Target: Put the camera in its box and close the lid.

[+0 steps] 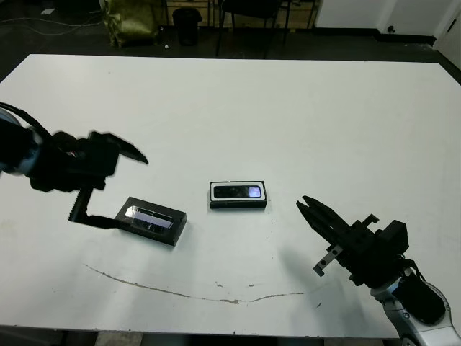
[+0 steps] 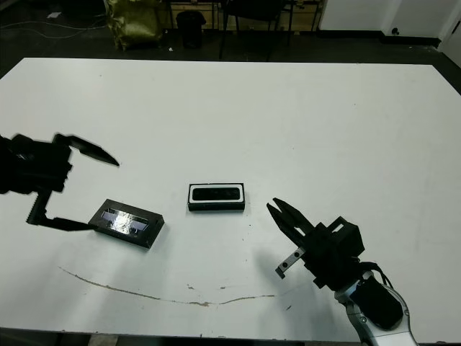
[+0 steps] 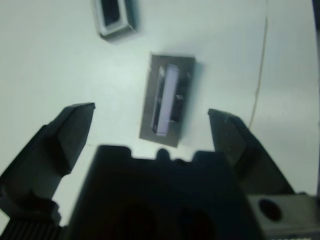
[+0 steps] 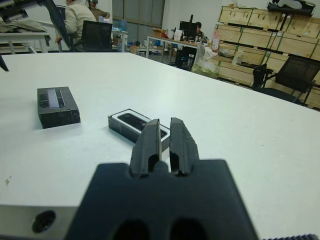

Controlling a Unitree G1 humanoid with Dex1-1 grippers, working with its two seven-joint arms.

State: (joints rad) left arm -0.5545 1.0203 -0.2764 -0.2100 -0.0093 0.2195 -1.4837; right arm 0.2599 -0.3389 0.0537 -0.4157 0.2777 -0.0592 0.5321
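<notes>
The box, a small black tray with a white lining, lies at the table's middle, and the camera rests inside it with its glossy face up. Left of it sits the lid, black with a purplish reflective panel; it also shows in the left wrist view. My left gripper stands open in the air above the lid, nothing held, both fingertips well above the lid. My right gripper is shut and empty, to the right of the box and nearer the front edge, pointing toward the box.
A thin dark scratch runs along the table near the front edge. Beyond the far edge are chairs and a bin. The right wrist view shows seated people and stacked wooden crates past the table.
</notes>
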